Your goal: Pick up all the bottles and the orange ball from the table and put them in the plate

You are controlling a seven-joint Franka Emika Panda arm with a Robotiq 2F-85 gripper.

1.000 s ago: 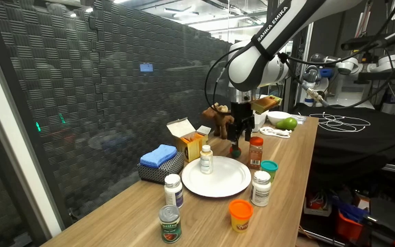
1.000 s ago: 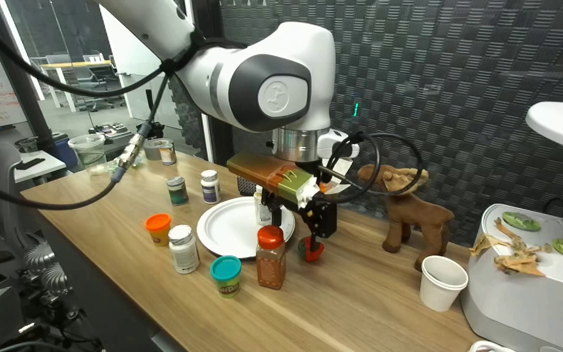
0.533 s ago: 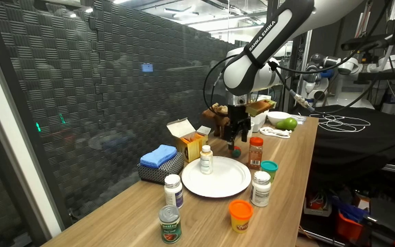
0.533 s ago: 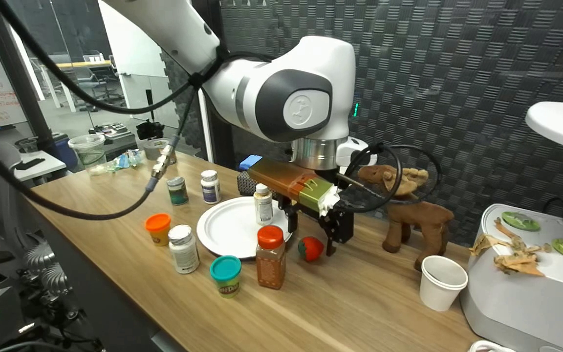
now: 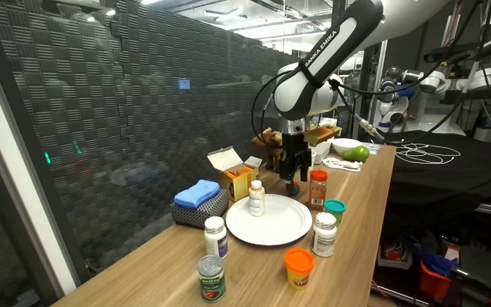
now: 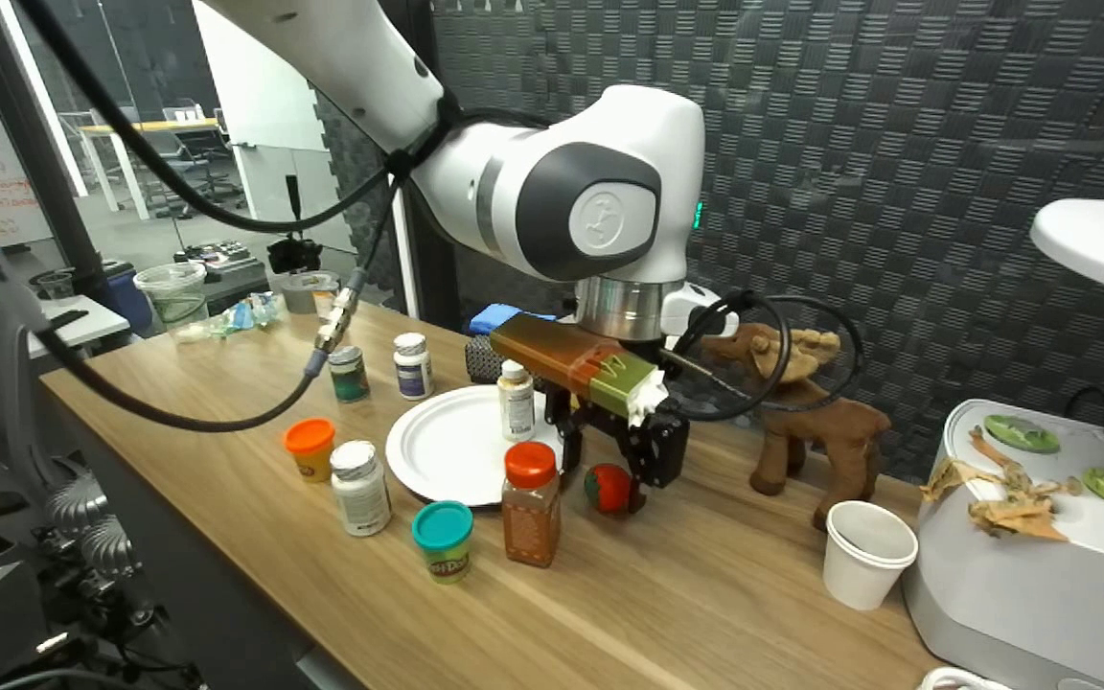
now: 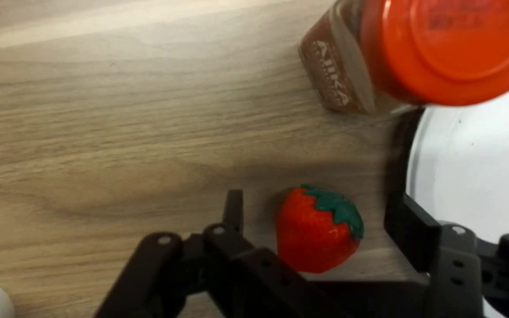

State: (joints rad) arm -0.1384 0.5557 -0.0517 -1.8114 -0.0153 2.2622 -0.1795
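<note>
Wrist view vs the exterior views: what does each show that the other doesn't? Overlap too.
Only the wrist view: readable AJIKA lettering on the red-capped clear jar, and a gap on each side of the red, green-leaved strawberry-shaped object inside the open black tool.

Only the exterior views: the brown plush moose, the folded blue cloth and the white robot arm.

Shared: that jar, object and tool, plus the round white plate, cut off in the wrist view, and the light-brown wooden table.
</note>
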